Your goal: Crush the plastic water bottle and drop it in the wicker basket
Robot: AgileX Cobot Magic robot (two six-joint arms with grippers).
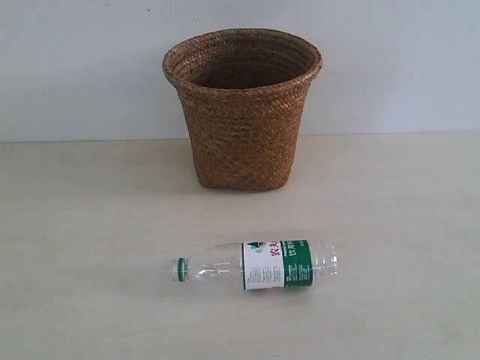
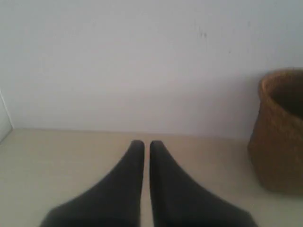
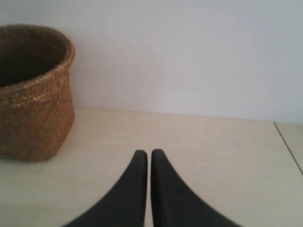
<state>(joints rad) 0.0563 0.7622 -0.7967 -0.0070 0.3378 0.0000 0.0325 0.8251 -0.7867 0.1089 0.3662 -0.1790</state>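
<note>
The plastic water bottle (image 1: 259, 264) lies on its side on the table, green cap pointing left, uncrushed, in front of the wicker basket (image 1: 243, 109). The basket stands upright near the back wall; it also shows in the left wrist view as the wicker basket (image 2: 279, 132) and in the right wrist view as the wicker basket (image 3: 33, 94). My left gripper (image 2: 147, 144) is shut with nothing between its black fingers, high over bare table. My right gripper (image 3: 149, 153) is likewise shut and empty. Neither gripper appears in the exterior view, and the bottle is out of both wrist views.
A pale wooden table (image 1: 90, 225) carries everything, with a white wall (image 1: 75, 67) close behind the basket. A table seam or edge (image 3: 289, 149) runs at the side of the right wrist view.
</note>
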